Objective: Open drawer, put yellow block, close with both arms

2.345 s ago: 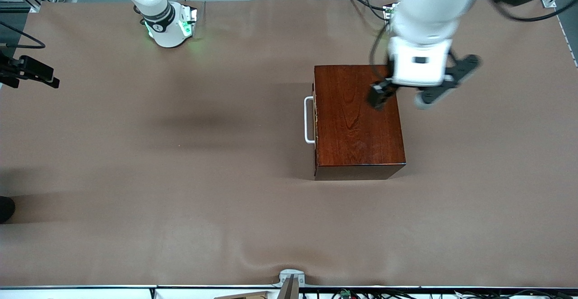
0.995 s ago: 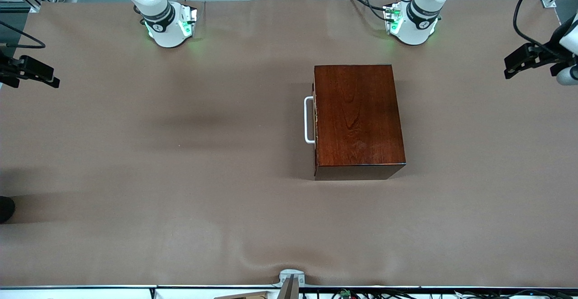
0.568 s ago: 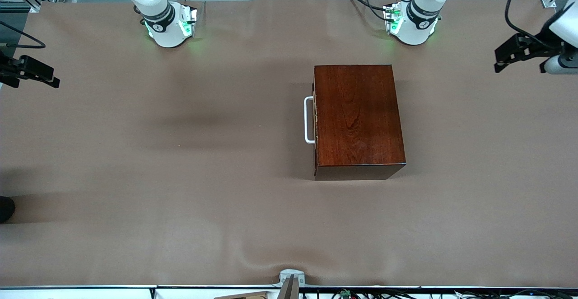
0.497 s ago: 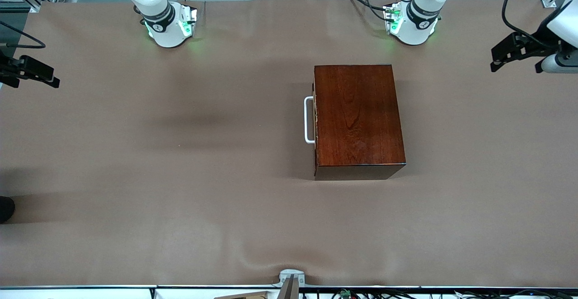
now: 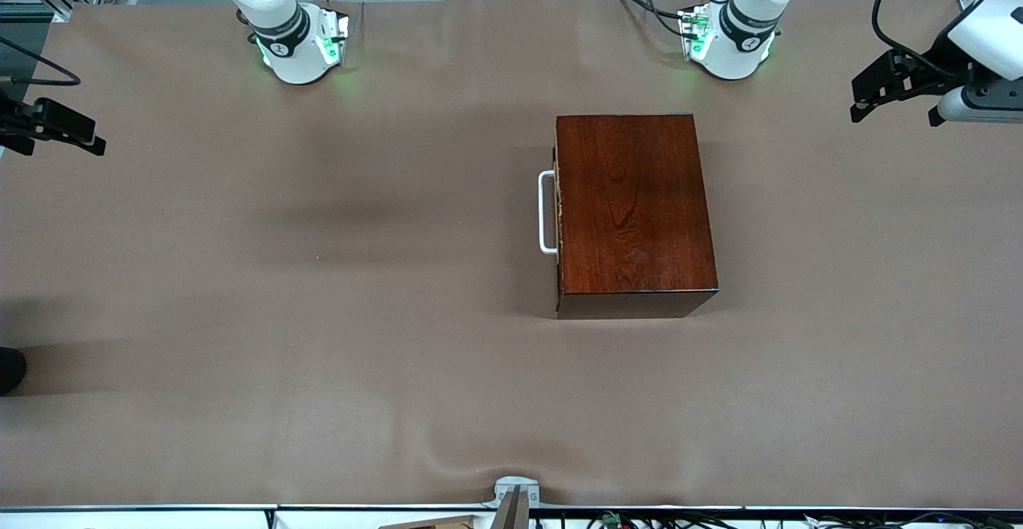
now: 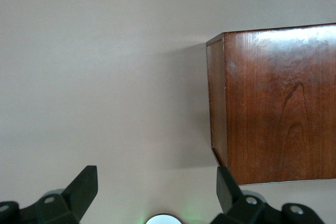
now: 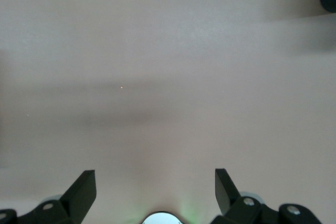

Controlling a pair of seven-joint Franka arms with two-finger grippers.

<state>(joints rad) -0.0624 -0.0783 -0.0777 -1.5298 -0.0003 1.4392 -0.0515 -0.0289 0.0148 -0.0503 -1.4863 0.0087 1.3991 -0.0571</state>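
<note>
1. Sitting shut on the table (image 5: 320, 369): drawer (image 5: 557, 211), white handle (image 5: 546, 212) facing the right arm's end, flush in the wooden box (image 5: 631, 209).
2. Hanging over the left arm's end of the table: left gripper (image 5: 887, 89), fingers (image 6: 84, 184) spread wide, empty.
3. Waiting over the right arm's end: right gripper (image 5: 60, 125), fingers (image 7: 84, 187) spread, empty.
4. Yellow block: nowhere visible.

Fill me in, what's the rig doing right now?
Nothing is being handled. The drawer of the wooden box is shut, its white handle untouched. No yellow block is in view. The left gripper hangs open over the table at the left arm's end, away from the box. The right gripper waits open at the right arm's end, holding nothing.
</note>
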